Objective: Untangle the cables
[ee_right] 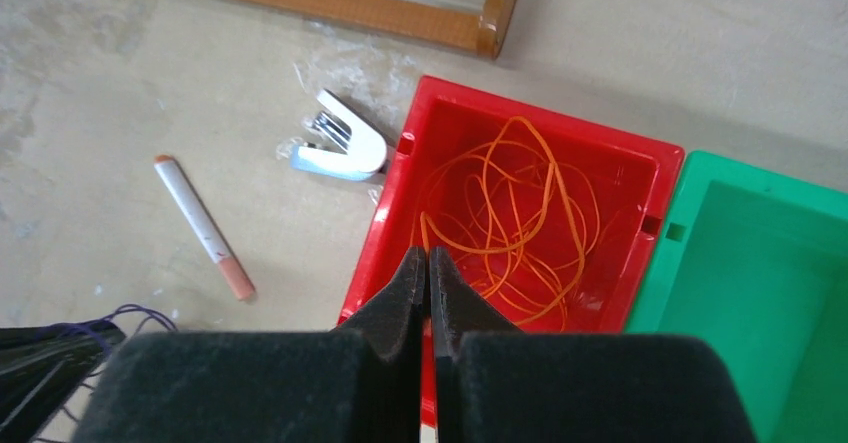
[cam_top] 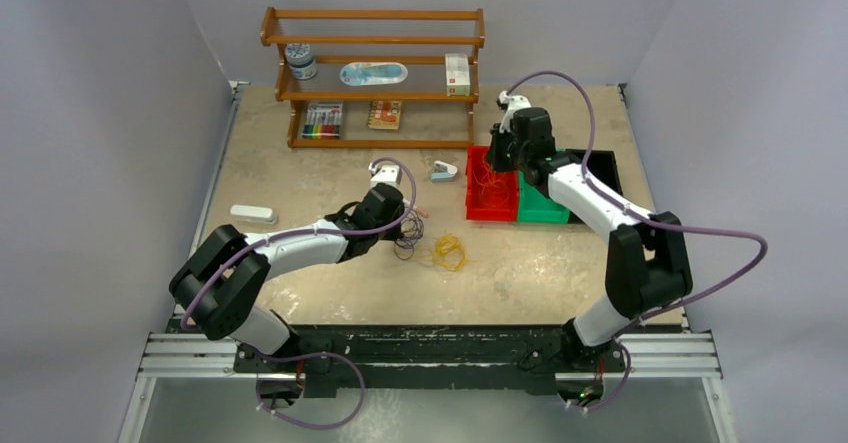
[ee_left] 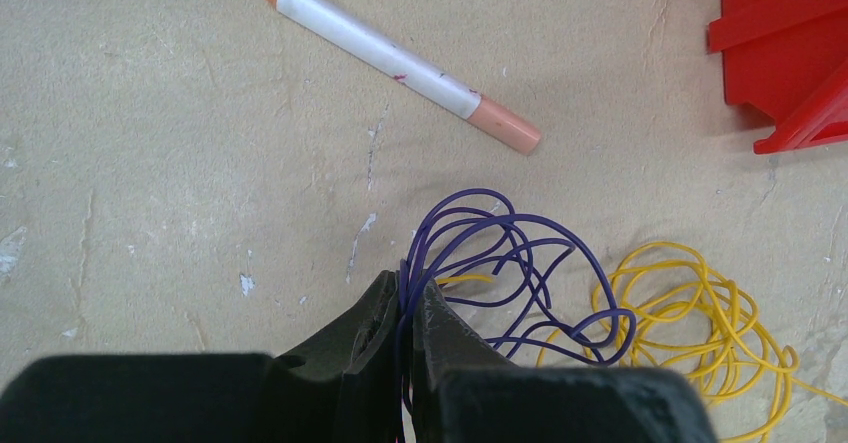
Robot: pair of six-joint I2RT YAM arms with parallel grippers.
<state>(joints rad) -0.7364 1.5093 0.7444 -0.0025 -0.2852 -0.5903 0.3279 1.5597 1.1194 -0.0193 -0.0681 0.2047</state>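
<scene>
The purple cable (ee_left: 510,263) is pinched in the nearly closed jaws of the left gripper (ee_left: 405,293), left of the red bin (ee_right: 392,198), with the yellow cable (ee_left: 690,313) looped just beside it on the bench (ee_left: 150,163). The orange cable (ee_right: 510,223) is coiled inside that bin. A pen (ee_left: 400,63) is laid left of the bin. The right gripper (ee_right: 428,263) is held over the bin's far part, its jaws shut on the orange cable.

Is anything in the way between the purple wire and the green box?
Yes. The red plastic bin stands between the thin purple wire and the green plastic bin, with the right gripper above it.
</scene>
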